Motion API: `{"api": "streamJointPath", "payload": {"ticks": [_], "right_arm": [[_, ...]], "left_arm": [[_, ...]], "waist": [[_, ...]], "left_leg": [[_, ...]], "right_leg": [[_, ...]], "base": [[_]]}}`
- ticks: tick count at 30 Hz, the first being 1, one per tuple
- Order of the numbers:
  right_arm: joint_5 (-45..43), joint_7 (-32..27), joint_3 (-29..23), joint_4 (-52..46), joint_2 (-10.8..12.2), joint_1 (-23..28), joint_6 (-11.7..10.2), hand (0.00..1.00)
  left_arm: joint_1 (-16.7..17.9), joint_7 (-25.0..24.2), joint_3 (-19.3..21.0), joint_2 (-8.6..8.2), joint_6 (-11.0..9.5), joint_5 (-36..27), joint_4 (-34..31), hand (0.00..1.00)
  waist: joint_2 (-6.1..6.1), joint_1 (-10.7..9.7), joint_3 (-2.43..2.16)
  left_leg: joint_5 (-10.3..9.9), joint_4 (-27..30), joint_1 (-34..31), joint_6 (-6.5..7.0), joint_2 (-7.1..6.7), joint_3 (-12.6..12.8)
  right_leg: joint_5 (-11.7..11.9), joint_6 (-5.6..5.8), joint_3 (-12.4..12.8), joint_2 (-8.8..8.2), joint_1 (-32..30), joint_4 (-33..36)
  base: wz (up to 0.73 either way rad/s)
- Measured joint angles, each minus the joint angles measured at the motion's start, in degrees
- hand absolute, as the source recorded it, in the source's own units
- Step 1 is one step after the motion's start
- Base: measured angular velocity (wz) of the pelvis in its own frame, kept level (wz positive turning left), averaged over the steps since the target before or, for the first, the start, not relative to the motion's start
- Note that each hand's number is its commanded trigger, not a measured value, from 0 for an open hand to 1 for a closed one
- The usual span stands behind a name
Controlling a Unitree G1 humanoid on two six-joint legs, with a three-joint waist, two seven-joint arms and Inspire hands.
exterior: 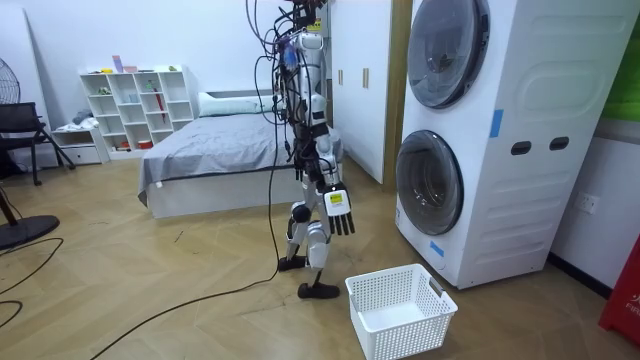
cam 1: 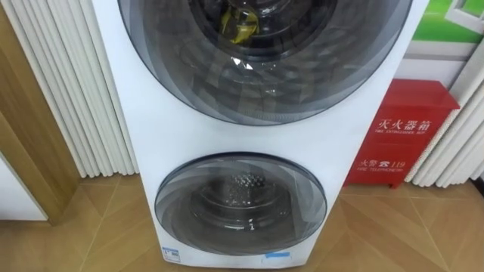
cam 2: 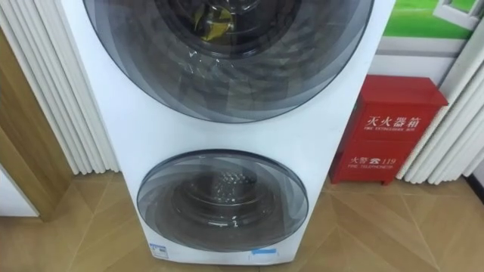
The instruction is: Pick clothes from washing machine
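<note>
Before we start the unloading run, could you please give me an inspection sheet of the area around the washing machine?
surface: wooden floor, with the basket standing on it in front of the washing machine.
job's things: upper door and lower door both shut; a yellow cloth behind the upper glass; basket empty.
clutter: red box beside the machine, on the robot's right.
hands: right hand hangs open at the robot's side, apart from the machine.
cables: besides the robot's own, black cables on the floor by the round black stand base.
surroundings: bed and white shelf behind the robot.
</note>
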Motion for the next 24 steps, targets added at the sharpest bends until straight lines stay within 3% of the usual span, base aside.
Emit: {"api": "streamJointPath", "payload": {"ticks": [4, 6, 10, 12, 17, 24], "right_arm": [[0.1, -1.0, -1.8, -10.2, -0.1, -0.5, 1.0, 0.00], [0.6, -2.2, -2.6, -20.0, -0.2, -1.9, 0.7, 0.00], [-0.1, -3.8, -4.5, -39.9, -1.0, -4.1, 0.6, 0.00], [-1.3, -4.3, -5.3, -44.3, -1.5, -6.1, -0.6, 0.00], [-0.2, -5.1, -8.4, -53.4, -3.8, -7.7, -0.7, 0.00], [0.5, -6.8, -11.6, -61.1, -5.8, -13.7, -0.5, 0.00]], "left_arm": [[-1.6, 0.0, 0.6, 0.02, -0.3, -0.5, -0.1, 0.00], [-2.7, 0.0, 1.3, 0.32, -1.2, -0.5, 0.0, 0.00], [-2.8, 0.0, 2.0, 0.69, -3.0, -0.5, -1.3, 0.00], [-2.5, 0.0, 2.4, 1.06, -3.1, -0.5, -1.3, 0.00], [-1.3, 0.1, 2.9, 1.37, -3.1, 0.2, -1.4, 0.00], [-0.1, -0.4, 3.1, 1.83, -2.8, 2.9, -2.5, 0.00]], "waist": [[-0.28, -0.2, 0.05], [-0.70, -0.2, 0.35], [-0.87, 0.0, 0.18], [-1.44, -0.2, 0.05], [-2.43, 0.0, -0.43], [-1.81, -1.0, -0.40]], "left_leg": [[0.0, 0.5, 0.0, 0.00, -0.06, 0.0], [0.0, 0.6, 0.0, 0.00, -0.04, 0.0], [0.0, 0.6, -0.1, 0.00, -0.04, 0.1], [0.0, 0.6, -0.1, -0.01, -0.02, 0.1], [0.0, 0.4, -0.3, -0.01, 0.06, 0.1], [0.0, 0.4, -0.5, 0.00, 0.11, 0.1]], "right_leg": [[0.0, -0.02, 0.3, -0.10, -0.1, 0.4], [0.0, -0.06, 0.2, -0.07, -0.2, 0.6], [0.0, -0.10, 0.5, -0.01, -0.7, 1.1], [0.0, -0.13, 0.5, 0.00, -0.8, 1.1], [0.1, -0.13, 0.2, -0.05, -0.8, 1.2], [0.1, -0.12, 0.1, -0.03, -1.1, 1.2]], "base": [[-0.04], [0.00], [-0.02], [-0.03], [0.01], [0.00]]}}
